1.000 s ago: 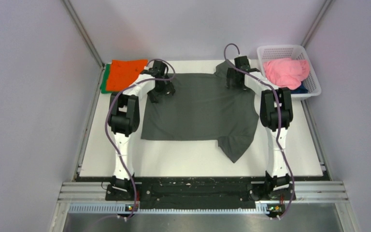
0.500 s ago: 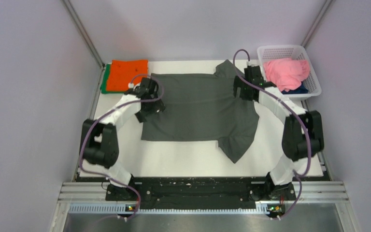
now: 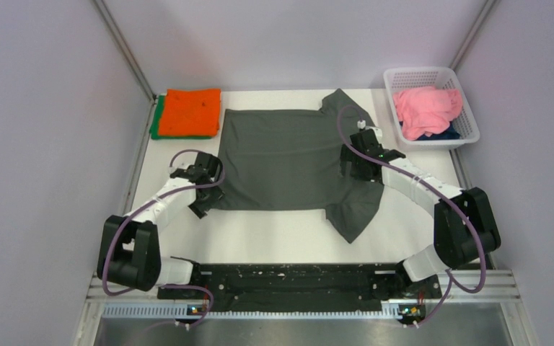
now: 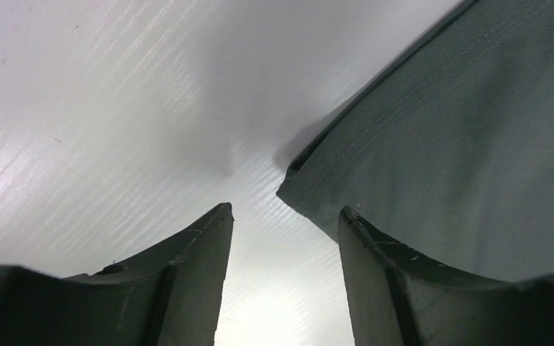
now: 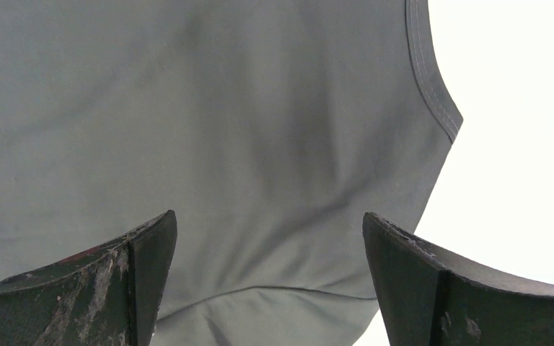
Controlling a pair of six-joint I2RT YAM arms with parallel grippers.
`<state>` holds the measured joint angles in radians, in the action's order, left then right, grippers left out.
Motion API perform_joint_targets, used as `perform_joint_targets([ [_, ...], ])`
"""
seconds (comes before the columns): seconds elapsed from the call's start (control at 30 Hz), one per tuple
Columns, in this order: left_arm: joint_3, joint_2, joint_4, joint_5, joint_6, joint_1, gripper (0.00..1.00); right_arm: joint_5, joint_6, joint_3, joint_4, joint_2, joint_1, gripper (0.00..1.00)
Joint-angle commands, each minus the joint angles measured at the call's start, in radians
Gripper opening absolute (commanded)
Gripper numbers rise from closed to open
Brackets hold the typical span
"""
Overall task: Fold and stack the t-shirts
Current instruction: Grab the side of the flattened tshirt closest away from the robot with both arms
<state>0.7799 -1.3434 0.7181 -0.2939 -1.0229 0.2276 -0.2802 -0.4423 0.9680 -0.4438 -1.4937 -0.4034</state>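
Grey shirt (image 3: 296, 158) spread flat on the table (image 3: 274, 234), ahead of and beneath both pairs of fingers. Soft, light, limp cloth by the look of it: likely to sag and crease once lifted, to drag on the table instead of sliding cleanly, and to need two holds at once for a straight edge. Best taken at hems and corners, the doubled stitching there offering a firmer pinch. For the left gripper (image 4: 285, 216), the hem corner just ahead of the tips, nearer its right finger. For the right gripper (image 5: 267, 223), the cloth directly below, or the stitched sleeve hem ahead and to the right of the tips. Left fingers parted by a moderate gap, holding nothing, bare table between them; contact with the cloth not discernible. Right fingers spread wide, empty, over grey cloth filling the space between them; touch not confirmable. Elsewhere: orange shirt (image 3: 190, 112) folded on a green shirt (image 3: 157, 124), well ahead of the left fingers; pink shirt (image 3: 425, 108) and navy shirt (image 3: 440, 132) bundled in the basket (image 3: 469, 122), ahead and to the right of the right fingers.
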Motion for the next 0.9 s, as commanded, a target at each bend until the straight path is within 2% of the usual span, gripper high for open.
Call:
perform_joint_targets([
  [0.0,-0.025,-0.061,-0.074,-0.045,-0.042,-0.009,0.57,-0.022,-0.022,-0.029,-0.031,0.054,-0.02,0.98],
  [0.17,-0.028,-0.14,-0.136,-0.024,-0.054,-0.01,0.43,-0.017,-0.022,-0.081,-0.097,0.113,-0.061,0.97],
  [0.33,-0.033,-0.175,-0.166,-0.014,-0.064,-0.01,0.22,-0.009,-0.036,-0.105,-0.248,0.189,-0.156,0.94],
  [0.4,-0.037,-0.184,-0.172,-0.014,-0.062,-0.011,0.03,0.012,-0.042,-0.111,-0.309,0.228,-0.205,0.91],
  [0.43,-0.037,-0.186,-0.171,-0.009,-0.061,-0.011,0.0,0.028,-0.051,-0.115,-0.337,0.246,-0.228,0.9],
  [0.57,-0.037,-0.183,-0.176,0.008,-0.048,-0.011,0.0,0.112,-0.088,-0.161,-0.381,0.295,-0.338,0.76],
  [0.7,-0.034,-0.169,-0.169,0.013,-0.035,-0.011,0.0,0.155,-0.119,-0.224,-0.332,0.265,-0.386,0.59],
  [0.87,-0.006,-0.181,-0.149,0.013,-0.017,-0.011,0.0,0.162,-0.107,-0.268,-0.198,0.208,-0.398,0.52],
])
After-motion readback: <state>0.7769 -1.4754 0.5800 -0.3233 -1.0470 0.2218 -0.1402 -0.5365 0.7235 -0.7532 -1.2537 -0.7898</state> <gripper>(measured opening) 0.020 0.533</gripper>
